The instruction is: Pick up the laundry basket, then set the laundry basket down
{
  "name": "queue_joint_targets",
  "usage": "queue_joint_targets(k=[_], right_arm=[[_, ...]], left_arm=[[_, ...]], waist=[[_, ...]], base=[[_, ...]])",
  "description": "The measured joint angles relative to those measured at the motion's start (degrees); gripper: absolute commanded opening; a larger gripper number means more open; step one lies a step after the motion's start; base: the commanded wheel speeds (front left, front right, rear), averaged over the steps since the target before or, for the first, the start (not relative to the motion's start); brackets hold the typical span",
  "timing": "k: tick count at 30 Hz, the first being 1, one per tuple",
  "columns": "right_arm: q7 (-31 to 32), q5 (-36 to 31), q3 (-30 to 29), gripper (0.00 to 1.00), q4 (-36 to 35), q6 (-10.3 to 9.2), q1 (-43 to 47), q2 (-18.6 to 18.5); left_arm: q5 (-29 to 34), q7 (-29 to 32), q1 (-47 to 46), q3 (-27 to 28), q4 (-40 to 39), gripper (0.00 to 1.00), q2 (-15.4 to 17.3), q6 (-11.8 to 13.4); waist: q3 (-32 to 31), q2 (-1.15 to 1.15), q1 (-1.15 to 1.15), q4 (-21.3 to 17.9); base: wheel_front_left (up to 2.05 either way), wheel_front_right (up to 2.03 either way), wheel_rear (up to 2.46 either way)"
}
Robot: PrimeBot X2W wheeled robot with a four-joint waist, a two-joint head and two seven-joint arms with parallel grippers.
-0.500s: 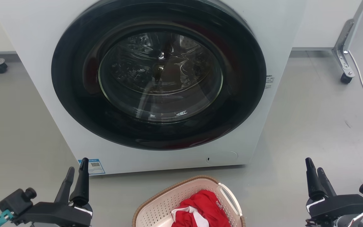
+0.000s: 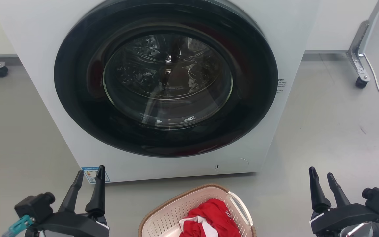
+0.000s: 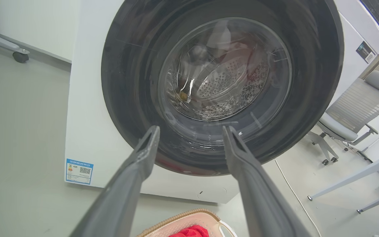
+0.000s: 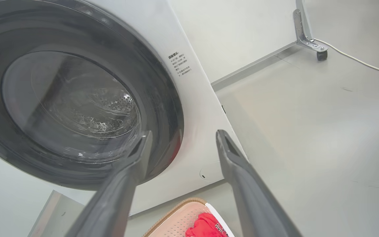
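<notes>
Head view: the basket (image 2: pixel 166 214) sits on the floor (image 2: pixel 324 131) just before the washer (image 2: pixel 28 49), red cloth (image 2: pixel 212 214) inside. The left end effector (image 2: pixel 90 170) and right end effector (image 2: pixel 321 172) flank it, both spread, touching nothing. Left wrist view: the basket's rim meets the bottom edge. Right wrist view: likewise.

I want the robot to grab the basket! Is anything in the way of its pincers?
Nothing visible is. The left pincer and right pincer hover open on either side of the laundry basket, with bare floor between. The washer stands behind the basket, not in the way.
</notes>
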Motion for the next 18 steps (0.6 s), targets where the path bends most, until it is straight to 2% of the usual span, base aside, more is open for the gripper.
queue_joint_targets(k=[18], right_arm=[[-3.7, -14.6, 4.6, 1.0, 1.2, -2.6, 0.0, -1.8]], left_arm=[[13.7, -3.8, 0.0, -4.8, 0.0, 1.0, 1.8, 2.6]], waist=[[-0.3, 0.0, 0.0, 0.2]], base=[[0.0, 0.0, 0.0]])
